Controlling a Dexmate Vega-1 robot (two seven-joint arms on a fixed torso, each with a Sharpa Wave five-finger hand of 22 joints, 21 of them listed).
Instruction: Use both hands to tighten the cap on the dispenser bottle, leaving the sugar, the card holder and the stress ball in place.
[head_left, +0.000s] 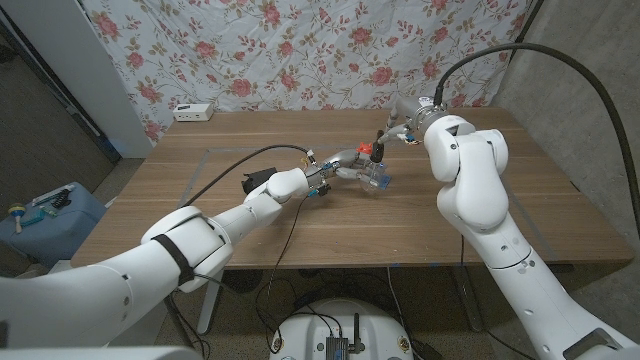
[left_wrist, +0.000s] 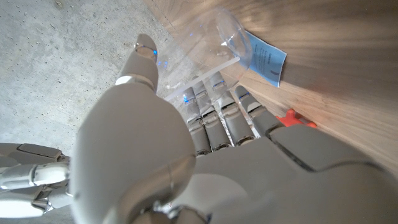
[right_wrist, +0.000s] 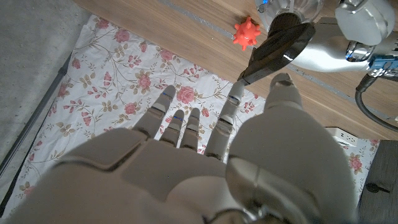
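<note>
1. The left hand (head_left: 335, 168) reaches across the wooden table (head_left: 512, 210) to the dispenser bottle (head_left: 377, 177) and holds its clear body; in the left wrist view its fingers (left_wrist: 217, 118) curl against the transparent bottle wall (left_wrist: 211, 50).
2. The right hand (head_left: 400, 128) hangs just beyond and above the bottle. In the right wrist view its fingers (right_wrist: 180, 124) are spread apart, and its thumb tip (right_wrist: 283, 84) sits right next to the dark, glossy cap (right_wrist: 280, 46); I cannot tell whether it actually touches, and no clear grip shows.
3. The dispenser bottle stands near the middle of the table, between the two hands, with the dark cap on top.
4. A blue-and-white packet (left_wrist: 264, 59), seemingly the sugar, lies on the table just beside the bottle, partly behind its clear wall.
5. The orange spiky stress ball (right_wrist: 246, 32) lies on the table close to the bottle, on its far side; in the head view it shows as a red spot (head_left: 365, 149) by the cap.
6. A white power strip (head_left: 193, 112) sits well away from the bottle, at the table's far edge, against the floral curtain (head_left: 300, 50).
</note>
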